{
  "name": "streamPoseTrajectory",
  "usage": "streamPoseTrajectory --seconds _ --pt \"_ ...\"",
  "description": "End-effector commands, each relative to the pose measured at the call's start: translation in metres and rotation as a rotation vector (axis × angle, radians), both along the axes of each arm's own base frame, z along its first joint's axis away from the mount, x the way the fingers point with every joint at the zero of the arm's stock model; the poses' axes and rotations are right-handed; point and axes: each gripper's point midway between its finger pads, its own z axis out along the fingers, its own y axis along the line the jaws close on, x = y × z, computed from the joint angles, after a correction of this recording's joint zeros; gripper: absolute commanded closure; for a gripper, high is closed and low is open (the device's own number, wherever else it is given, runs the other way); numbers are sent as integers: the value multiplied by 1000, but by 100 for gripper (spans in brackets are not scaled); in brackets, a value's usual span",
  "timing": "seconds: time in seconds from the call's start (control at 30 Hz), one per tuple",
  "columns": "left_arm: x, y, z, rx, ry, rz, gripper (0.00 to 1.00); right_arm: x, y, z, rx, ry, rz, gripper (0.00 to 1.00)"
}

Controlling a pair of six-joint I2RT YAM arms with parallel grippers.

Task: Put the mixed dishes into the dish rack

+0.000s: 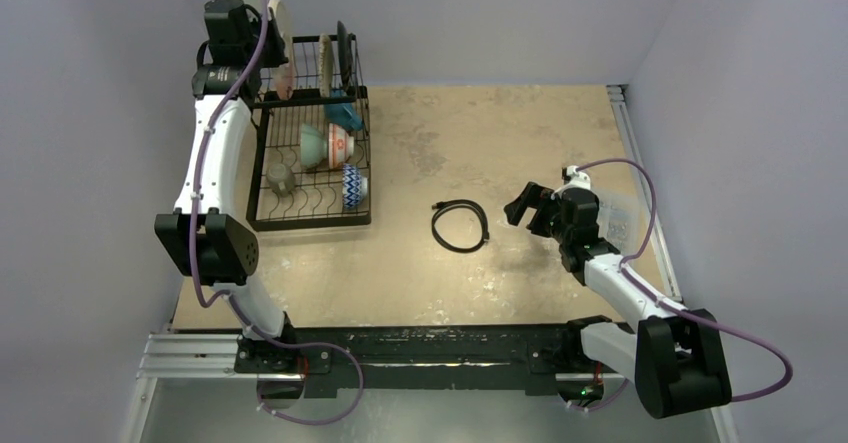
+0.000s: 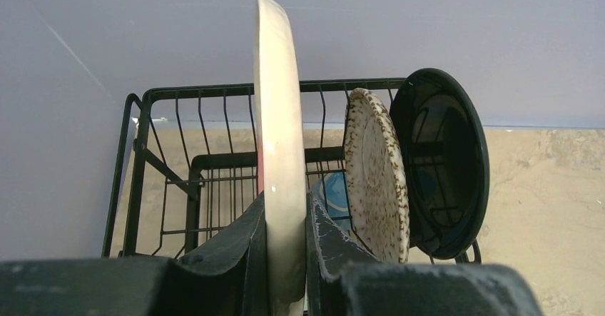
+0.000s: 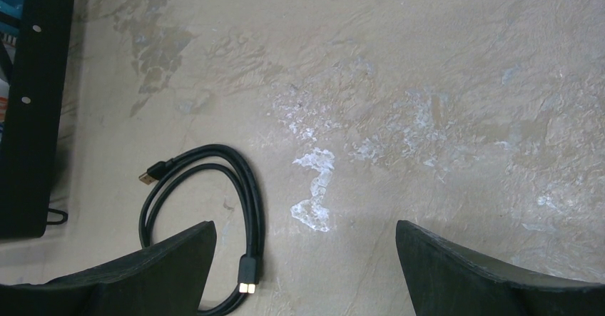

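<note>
The left gripper [image 2: 285,220] clamps the upright pink-and-white large plate [image 2: 278,102], its lower rim hidden between the fingers, at the dish rack's [image 2: 192,91] raised section. The right gripper [image 3: 307,259] gapes wide, empty, near the black coiled cable [image 3: 251,187], which is partly cut off.

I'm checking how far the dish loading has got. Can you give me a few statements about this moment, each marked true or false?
1. The left gripper is shut on the large plate, holding it on edge above the rack. True.
2. The black plate lies flat on the table. False: it stands on edge in the rack, beside the speckled plate.
3. The right gripper holds the cable. False: it is open and empty, and the cable lies coiled on the table.
4. The small grey cup sits in the rack's lower section. True.
</note>
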Motion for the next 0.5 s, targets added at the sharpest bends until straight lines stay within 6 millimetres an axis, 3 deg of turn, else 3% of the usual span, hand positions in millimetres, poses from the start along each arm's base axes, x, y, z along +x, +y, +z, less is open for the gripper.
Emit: streamPoseTrajectory --seconds 0.0,0.13,0.27,0.47 --pt "7 4 53 -31 -162 5 100 11 5 17 7 -43 12 1" --pt "8 3 42 -43 -134 7 100 12 4 16 5 -38 12 1" --pt "5 3 37 -54 -129 15 83 12 5 16 7 -36 11 1" --pt "-5 8 51 -42 -154 35 58 12 5 16 7 -37 12 1"
